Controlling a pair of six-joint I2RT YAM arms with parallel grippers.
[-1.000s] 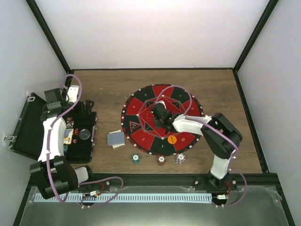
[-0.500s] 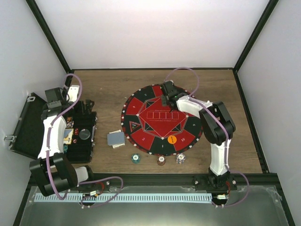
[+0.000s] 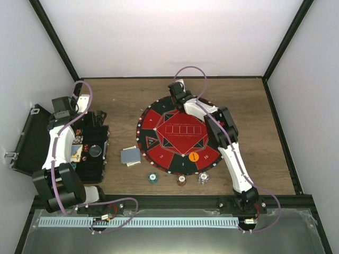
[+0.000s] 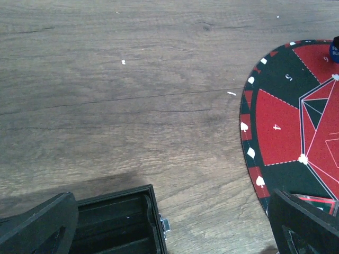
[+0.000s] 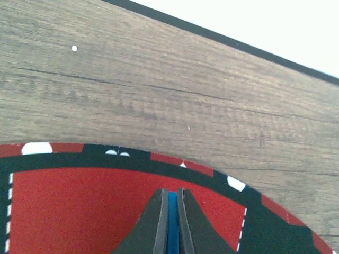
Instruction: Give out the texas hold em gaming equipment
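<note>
My right gripper (image 3: pixel 178 94) hovers at the far edge of the round red-and-black mat (image 3: pixel 159 153), shut on a blue button (image 5: pixel 172 222) held edge-on between its fingers. The orange button (image 3: pixel 194 156) lies on the mat's near side. A stack of grey-blue cards (image 3: pixel 130 155) rests left of the mat. Three poker chips (image 3: pixel 152 178) (image 3: pixel 181 180) (image 3: pixel 203 178) sit in a row in front of it. My left gripper (image 4: pixel 172 211) stands open above the far corner of the black case (image 4: pixel 114 222), nothing between its fingers.
The black case (image 3: pixel 90 153) lies open at the left with its lid (image 3: pixel 29 143) folded out against the left wall. Dice and a dark round piece sit in its compartments. Walls close in the table on three sides.
My right arm has swung from the mat's centre to its far edge, carrying the blue button. The left arm has barely moved.
</note>
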